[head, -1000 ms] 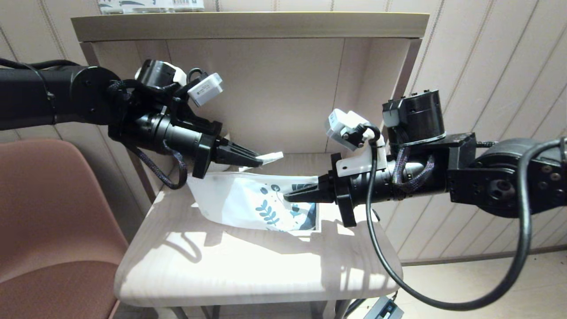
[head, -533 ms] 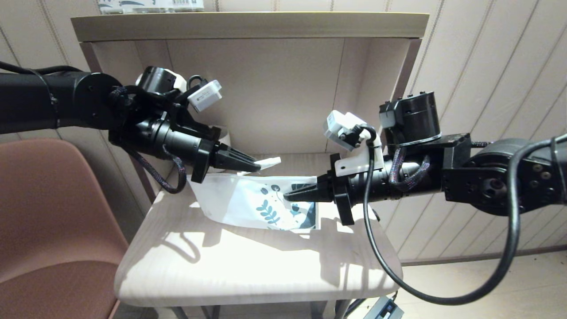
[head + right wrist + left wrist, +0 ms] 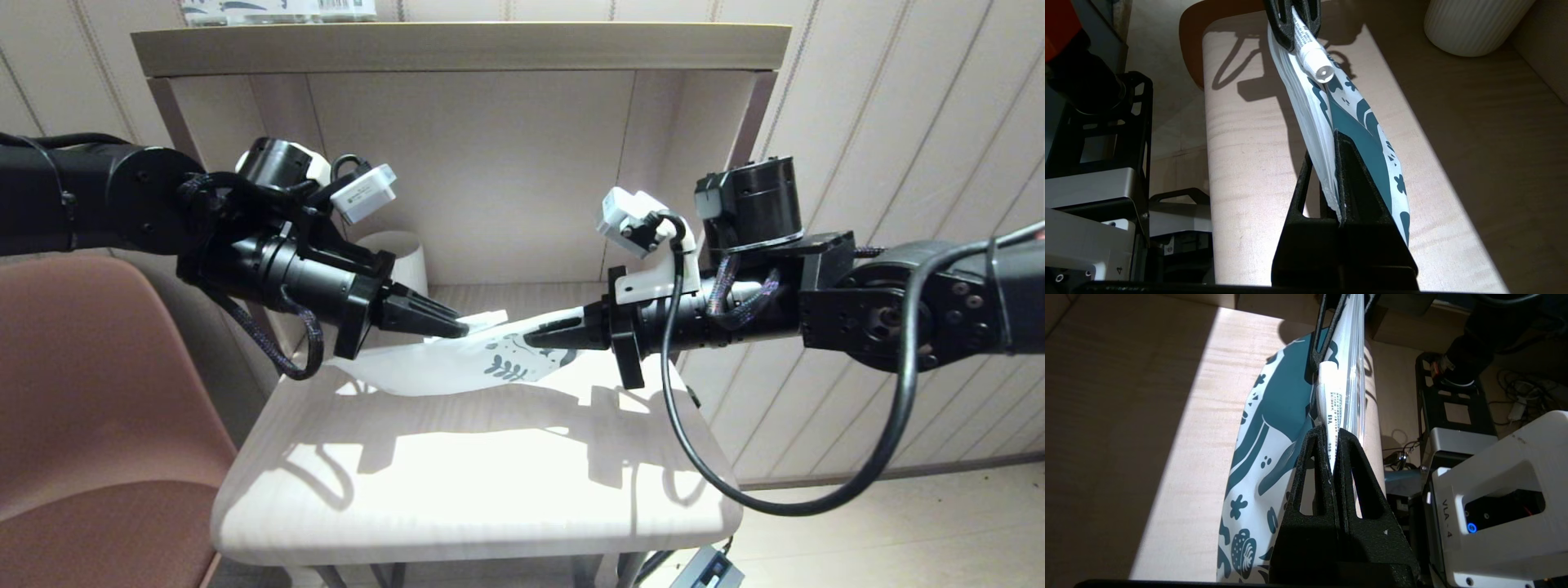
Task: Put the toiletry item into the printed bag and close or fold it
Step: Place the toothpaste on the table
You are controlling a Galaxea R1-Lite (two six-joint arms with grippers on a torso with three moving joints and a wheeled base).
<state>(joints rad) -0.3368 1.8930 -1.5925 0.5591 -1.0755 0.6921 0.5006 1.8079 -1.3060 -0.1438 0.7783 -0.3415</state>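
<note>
White plastic stretched between my two grippers in the head view: the bag (image 3: pixel 457 363) hung over the pale table (image 3: pixel 457 490), its leaf-printed end toward my right gripper (image 3: pixel 535 337), which was clenched on its edge. My left gripper (image 3: pixel 459 329) was clamped on the stick (image 3: pixel 488 318), whose free end poked out just above the bag's top edge. A ribbed mug (image 3: pixel 402 260) stood behind my left arm, under the shelf (image 3: pixel 457 47).

From my left wrist, the jaws stood pressed together on the stick (image 3: pixel 1330 404), which ran forward alongside the bag (image 3: pixel 1274 428); whether its tip was inside the mouth I could not tell.

From my right wrist, the jaws pinched the bag (image 3: pixel 1355 139) at its teal print, and the stick (image 3: pixel 1312 57) pointed toward me from the left gripper (image 3: pixel 1292 28) at the bag's far end. The mug (image 3: pixel 1474 24) sat well off to the side.
</note>
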